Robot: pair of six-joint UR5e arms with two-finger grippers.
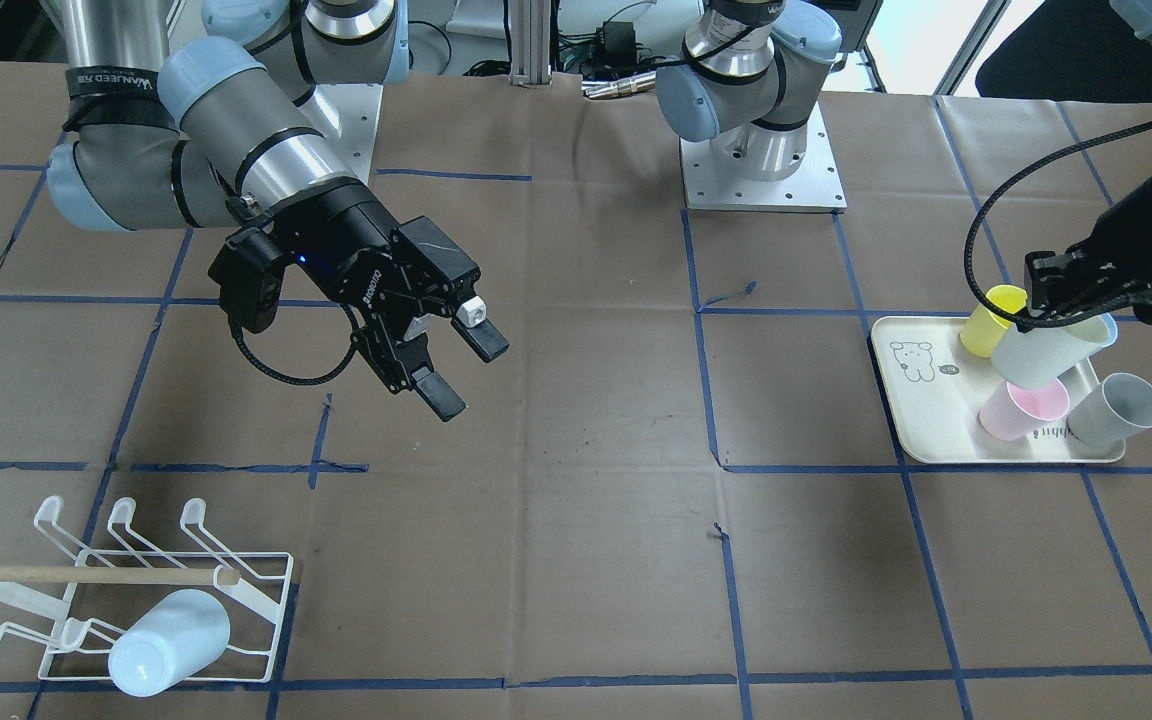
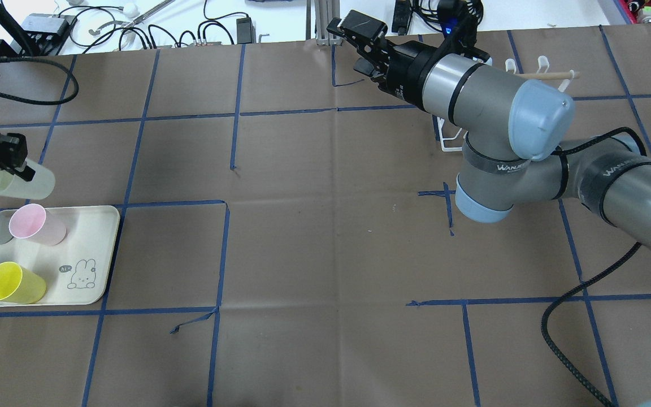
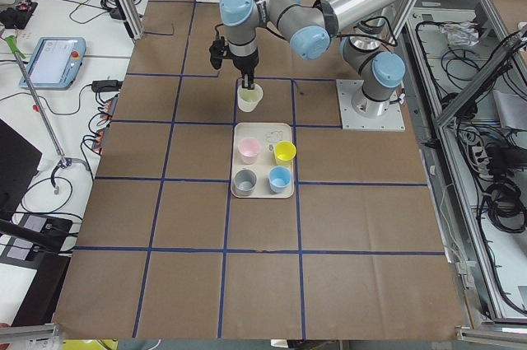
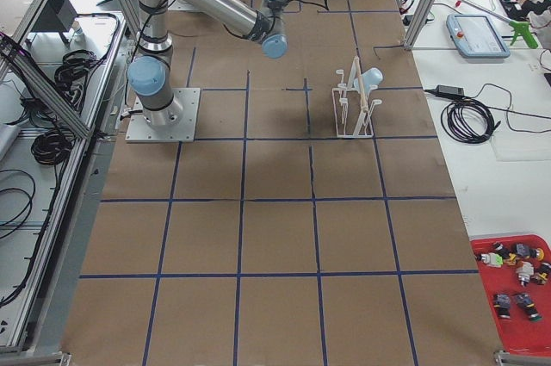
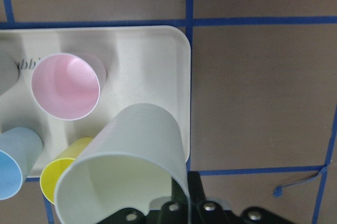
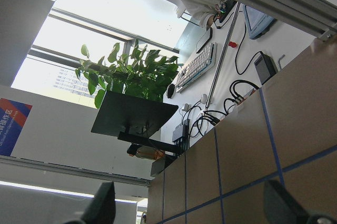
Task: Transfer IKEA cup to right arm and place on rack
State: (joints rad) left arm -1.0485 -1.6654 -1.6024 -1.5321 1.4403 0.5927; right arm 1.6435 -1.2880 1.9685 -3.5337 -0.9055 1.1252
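On tray (image 1: 936,425): four cups (image 1: 1021,408); rack (image 1: 86,574): one blue cup (image 1: 166,642); left gripper (image 1: 1048,308) clamps pale cup (image 1: 1051,352); right gripper (image 1: 468,372) spread wide.

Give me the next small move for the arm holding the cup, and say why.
Probably swing the pale cup toward the middle of the table. The left gripper is shut on its rim and the cup appears lifted off the tray, while the right gripper hangs open and empty on the far side, too far away for a hand-over.

Four exterior views overlook the same table (image 2: 325,226)
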